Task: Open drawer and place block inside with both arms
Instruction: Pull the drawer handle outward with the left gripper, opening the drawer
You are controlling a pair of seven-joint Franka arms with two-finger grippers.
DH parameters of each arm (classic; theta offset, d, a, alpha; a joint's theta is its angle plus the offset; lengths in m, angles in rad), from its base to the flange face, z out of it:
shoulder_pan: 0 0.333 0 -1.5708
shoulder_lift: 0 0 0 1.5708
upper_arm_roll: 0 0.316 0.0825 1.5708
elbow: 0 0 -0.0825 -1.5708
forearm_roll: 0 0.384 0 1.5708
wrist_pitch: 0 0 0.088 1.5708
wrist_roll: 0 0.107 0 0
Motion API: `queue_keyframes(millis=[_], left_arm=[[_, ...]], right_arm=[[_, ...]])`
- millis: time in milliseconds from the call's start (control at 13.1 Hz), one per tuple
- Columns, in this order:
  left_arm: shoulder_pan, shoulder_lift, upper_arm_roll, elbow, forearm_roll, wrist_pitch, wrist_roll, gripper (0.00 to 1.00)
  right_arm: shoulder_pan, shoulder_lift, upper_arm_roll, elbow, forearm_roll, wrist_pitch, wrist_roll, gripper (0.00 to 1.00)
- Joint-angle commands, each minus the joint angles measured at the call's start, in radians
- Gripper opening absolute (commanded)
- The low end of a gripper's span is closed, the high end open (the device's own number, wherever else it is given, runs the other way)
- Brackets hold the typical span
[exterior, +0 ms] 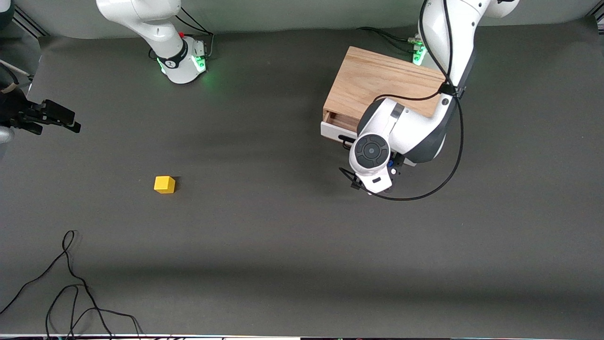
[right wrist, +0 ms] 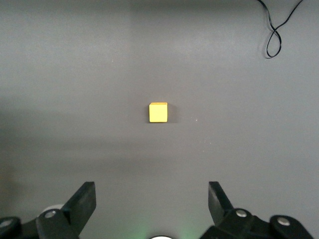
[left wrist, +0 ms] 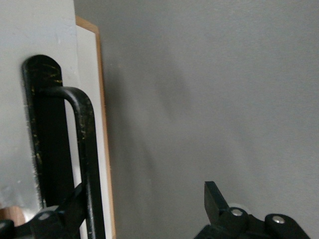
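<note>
While the drawer (exterior: pixel 336 126) shows only a thin gap at the front of its light oak box (exterior: pixel 377 82), I keep my left gripper (left wrist: pixel 144 211) at the black wire handle (left wrist: pixel 82 149), fingers spread, with one finger tucked against the bar and the other standing apart over bare counter (exterior: pixel 283 236). In the left wrist view the white front panel (left wrist: pixel 30 30) fills the edge beside that bar, and the bar's long axis runs along the panel, so my judgement is that the left gripper must pinch across it and then draw straight out toward the front camera. My right gripper (right wrist: pixel 149 199) hangs over the counter toward the right arm's end of the table, jaws spread wide and holding nothing. The yellow block (exterior: pixel 164 184) sits on the counter well apart from the box, nearer the front camera than the right arm's base (exterior: pixel 181 66), and in the right wrist view the same block (right wrist: pixel 158 112) lies ahead of the open fingers, roughly centred between them. My right arm is plainly the nearer one to the block, my left the one at the drawer. A loose black cable (exterior: pixel 71 278) lies on the counter nearer the camera, clear of the block. By my reading, the drawer is barely started and the block untouched.
</note>
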Motion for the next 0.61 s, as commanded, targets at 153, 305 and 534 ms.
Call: queue_keyframes(millis=[153,305,534], left_arm=[[0.016,0.05,0.007,0.082,0.0,0.047,0.009,1.0],[0.016,0.065,0.008,0.107,-0.001,0.049,0.008,1.0],[0.023,0.095,0.008,0.151,-0.003,0.049,0.006,1.0]], right_arm=[[-0.006,0.002,0.008,0.003,-0.008,0.009,-0.013,1.0],[-0.006,0.008,0.01,0.009,-0.008,0.011,-0.015,1.0],[-0.005,-0.001,0.013,0.004,-0.008,0.002,-0.015,1.0]])
